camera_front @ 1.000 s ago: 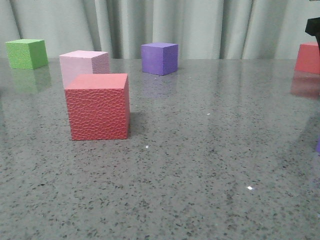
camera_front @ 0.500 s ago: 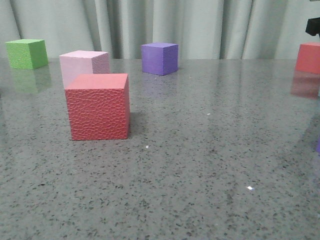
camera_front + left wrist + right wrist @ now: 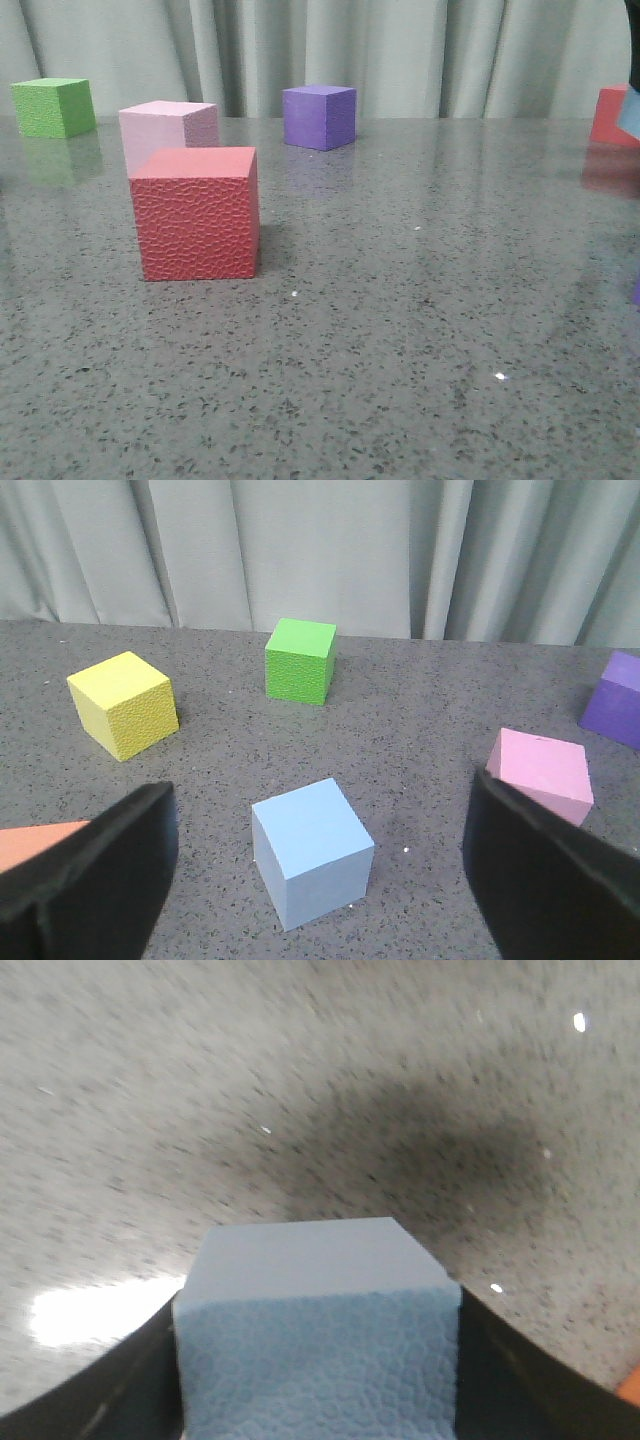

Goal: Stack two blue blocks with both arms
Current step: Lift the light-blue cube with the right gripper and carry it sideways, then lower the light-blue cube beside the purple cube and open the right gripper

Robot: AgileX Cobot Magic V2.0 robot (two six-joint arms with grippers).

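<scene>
While the right fingers [image 3: 315, 1400] clamp a pale blue block [image 3: 318, 1330] between them, lifted clear of the speckled grey surface [image 3: 330, 1090] with its shadow below, the left fingers [image 3: 320, 870] stand wide apart above the surface, with a second blue block [image 3: 311, 851] resting on it well ahead of them. Near that block sit a yellow cube [image 3: 124, 704], a green cube [image 3: 300, 660] and a pink cube [image 3: 541, 775]. In the front view, a red textured cube [image 3: 197, 213] stands just before the pink cube, and a purple cube [image 3: 319, 116] sits farther back by the curtain [image 3: 400, 50].
</scene>
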